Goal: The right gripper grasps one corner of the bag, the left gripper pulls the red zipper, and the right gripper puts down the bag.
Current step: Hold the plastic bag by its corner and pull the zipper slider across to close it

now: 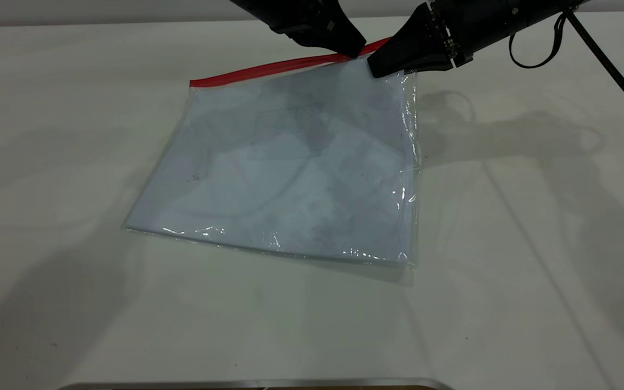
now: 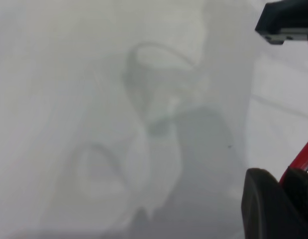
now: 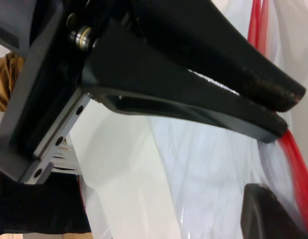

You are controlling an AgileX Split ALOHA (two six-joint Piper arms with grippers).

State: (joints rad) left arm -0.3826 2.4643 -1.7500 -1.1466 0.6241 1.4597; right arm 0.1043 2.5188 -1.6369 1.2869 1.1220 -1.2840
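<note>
Right gripper (image 1: 375, 66): jaws pressed together on the far right corner of the bag (image 1: 290, 168), which is lifted there, its near edge on the table (image 1: 507, 298). Left gripper (image 1: 352, 51): set at the red zipper (image 1: 268, 69); grip cannot be told. Zipper pull and put-down are judged outstanding.

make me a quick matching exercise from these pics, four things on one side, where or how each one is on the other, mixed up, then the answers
Things:
1. right gripper
2. left gripper
3. red zipper
4. table

Descriptions:
A. white surface under everything
B. runs along the bag's far edge
C. shut on the bag's far right corner
D. tip on the red strip, beside the other gripper

Pairs: 1-C, 2-D, 3-B, 4-A
</note>
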